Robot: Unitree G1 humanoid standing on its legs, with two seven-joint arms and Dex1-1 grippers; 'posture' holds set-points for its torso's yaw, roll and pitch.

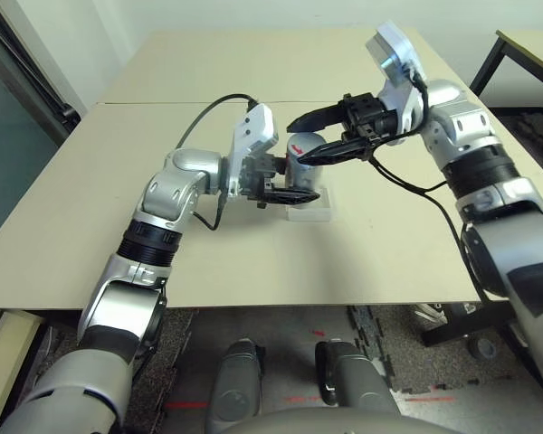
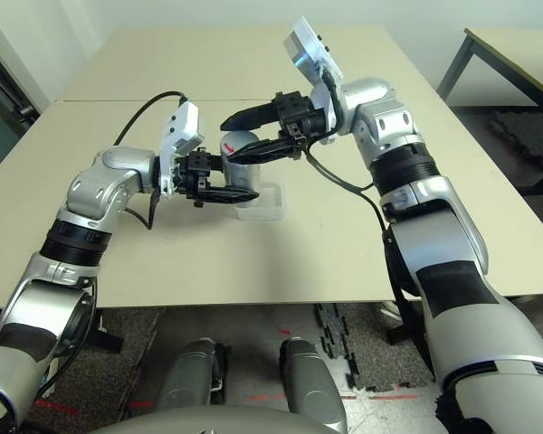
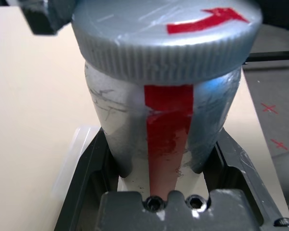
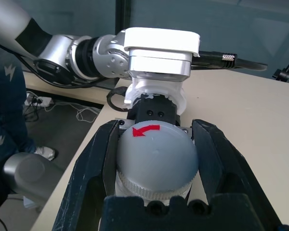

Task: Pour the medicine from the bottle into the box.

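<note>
Our left gripper (image 1: 290, 193) is clamped on the body of the bottle (image 1: 303, 158), holding it upright just above the box (image 1: 309, 210). Our right gripper (image 1: 330, 136) reaches in from the other side, its two black fingers (image 4: 94, 163) closed around the bottle's round grey cap (image 4: 156, 156), which carries a red arrow. A red stripe runs down the silvery bottle's side. The clear box sits flat on the beige table (image 1: 163, 262), directly beneath the bottle. A second table (image 1: 262, 59) butts against ours behind it, a dark-framed table (image 1: 525, 45) stands off to the right, and grey flooring with red marks lies below.
</note>
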